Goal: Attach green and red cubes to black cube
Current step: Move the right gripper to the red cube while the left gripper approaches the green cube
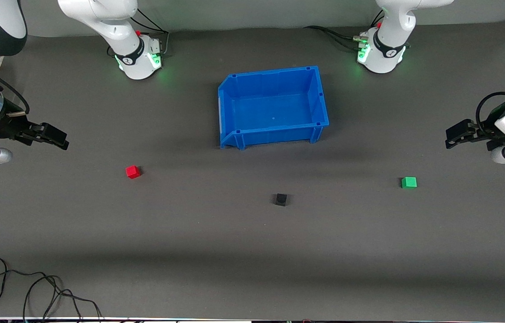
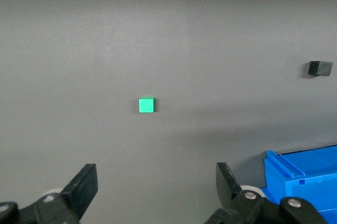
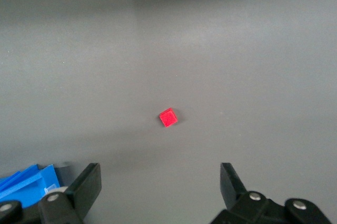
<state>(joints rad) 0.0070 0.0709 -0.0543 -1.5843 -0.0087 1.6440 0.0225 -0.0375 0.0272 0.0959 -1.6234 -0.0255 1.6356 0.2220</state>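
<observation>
Nearest the front camera on the dark grey table (image 1: 216, 251) sits the black cube (image 1: 281, 199), turned slightly askew; no cube has a long axis. Farther back lie the green cube (image 1: 409, 182) and the red cube (image 1: 132, 172), well apart. Each wrist view shows its own cube ahead of wide-spread, empty fingers: left gripper (image 2: 152, 195), right gripper (image 3: 160, 192). Both arms wait at the table's ends, with the blue bin (image 1: 319, 96) farthest back
</observation>
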